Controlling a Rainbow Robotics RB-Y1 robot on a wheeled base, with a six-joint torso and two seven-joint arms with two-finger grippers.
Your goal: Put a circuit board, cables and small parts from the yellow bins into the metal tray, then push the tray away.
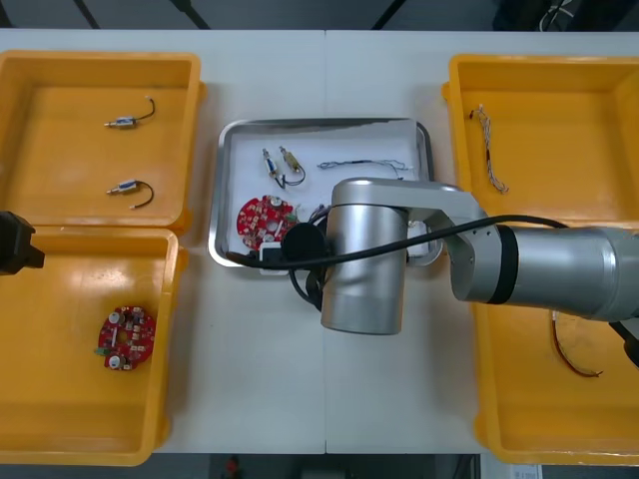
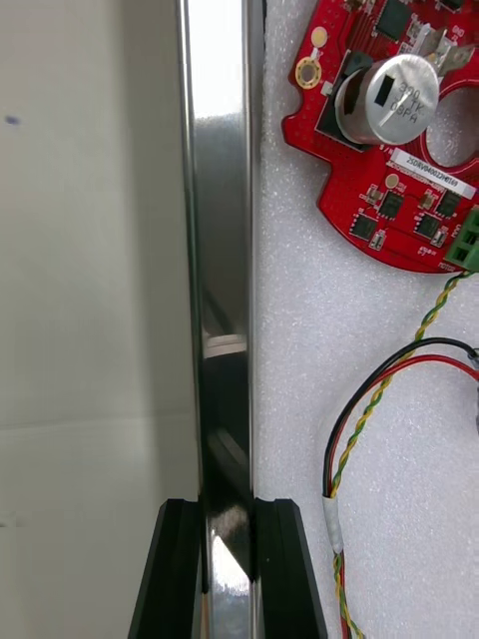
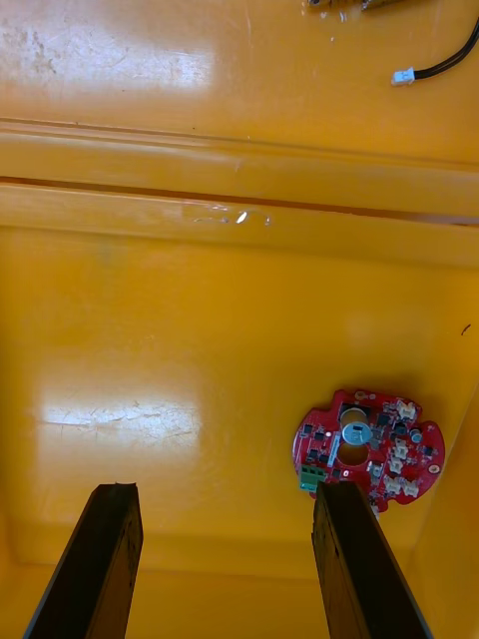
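Observation:
The metal tray [image 1: 319, 124] lies mid-table, white inside. It holds a round red circuit board [image 1: 262, 220], small metal parts [image 1: 280, 165] and a thin cable [image 1: 364, 165]. My right arm reaches across the tray's near side, and my right gripper [image 2: 228, 509] is shut on the tray's shiny rim [image 2: 222, 250]. Just inside that rim lie the circuit board [image 2: 409, 215] and a red and yellow cable [image 2: 379, 399]. My left gripper [image 3: 228, 494] hangs open over the near left yellow bin [image 1: 170, 299], above another circuit board [image 3: 369, 449].
The far left bin [image 1: 195, 110] holds two small metal parts with black leads [image 1: 128, 120]. A twisted cable [image 1: 489, 150] lies in the far right bin, a red and yellow cable [image 1: 574, 354] in the near right one. Bare table lies beyond the tray.

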